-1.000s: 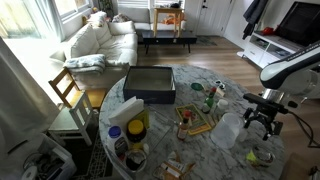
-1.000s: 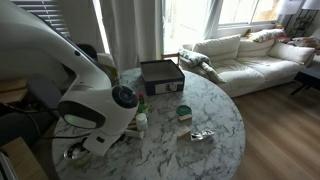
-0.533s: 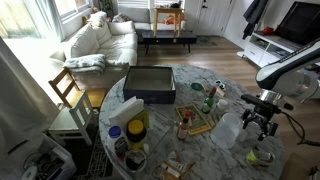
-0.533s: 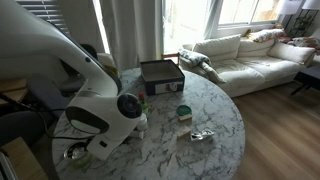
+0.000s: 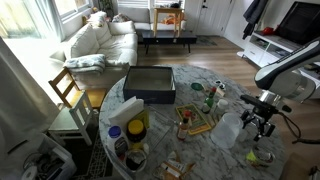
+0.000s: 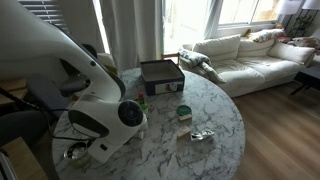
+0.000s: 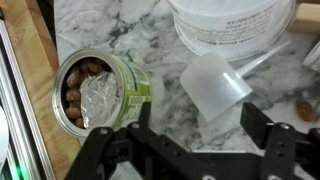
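Observation:
My gripper (image 7: 195,140) is open and empty, its two black fingers (image 7: 262,125) spread wide over the marble table top (image 7: 160,40). Between and just beyond the fingers lies a translucent plastic scoop (image 7: 215,88). To its left stands an open green can (image 7: 95,90) of nuts with its foil lid peeled back. A white tub (image 7: 235,25) stands past the scoop. In an exterior view the gripper (image 5: 258,122) hangs low over the table's edge beside a translucent jug (image 5: 228,130), with the green can (image 5: 262,155) near it.
A black box (image 5: 150,83) sits on the round marble table (image 5: 165,115), also in an exterior view (image 6: 160,75). Bottles (image 5: 210,97), a wooden tray (image 5: 192,125) and a yellow-lidded jar (image 5: 137,128) crowd the table. A wooden chair (image 5: 70,95) and sofa (image 5: 100,40) stand beyond.
The gripper has dropped slightly and shifted a little toward the jug; the arm's elbow has moved down and across in the exterior view. The objects have not moved.

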You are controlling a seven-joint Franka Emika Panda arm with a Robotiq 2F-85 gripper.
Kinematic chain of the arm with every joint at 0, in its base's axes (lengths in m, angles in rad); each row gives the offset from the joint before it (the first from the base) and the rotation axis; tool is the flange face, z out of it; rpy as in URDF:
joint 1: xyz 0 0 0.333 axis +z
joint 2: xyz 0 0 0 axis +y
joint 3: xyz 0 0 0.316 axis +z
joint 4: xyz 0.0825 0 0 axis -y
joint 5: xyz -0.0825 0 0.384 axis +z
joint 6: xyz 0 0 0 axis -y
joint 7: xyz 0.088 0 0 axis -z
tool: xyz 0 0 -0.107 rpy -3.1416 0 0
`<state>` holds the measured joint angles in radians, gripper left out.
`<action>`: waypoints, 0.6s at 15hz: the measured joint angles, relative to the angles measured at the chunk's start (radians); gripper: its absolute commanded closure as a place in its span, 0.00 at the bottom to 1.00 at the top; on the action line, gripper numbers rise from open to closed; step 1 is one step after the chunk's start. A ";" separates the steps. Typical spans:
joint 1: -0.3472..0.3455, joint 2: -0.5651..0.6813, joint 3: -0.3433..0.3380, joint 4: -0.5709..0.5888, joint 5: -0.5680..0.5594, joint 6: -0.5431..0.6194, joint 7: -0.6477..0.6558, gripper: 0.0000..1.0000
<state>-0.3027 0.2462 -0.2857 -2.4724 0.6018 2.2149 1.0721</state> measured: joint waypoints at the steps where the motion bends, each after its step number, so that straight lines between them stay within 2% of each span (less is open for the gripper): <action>1: -0.001 0.004 0.000 0.001 0.009 0.000 -0.005 0.42; 8: -0.002 0.018 0.000 0.006 0.036 -0.001 -0.023 0.97; 9: -0.002 0.018 -0.001 0.007 0.036 -0.001 -0.023 1.00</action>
<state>-0.3046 0.2645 -0.2863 -2.4653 0.6373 2.2134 1.0490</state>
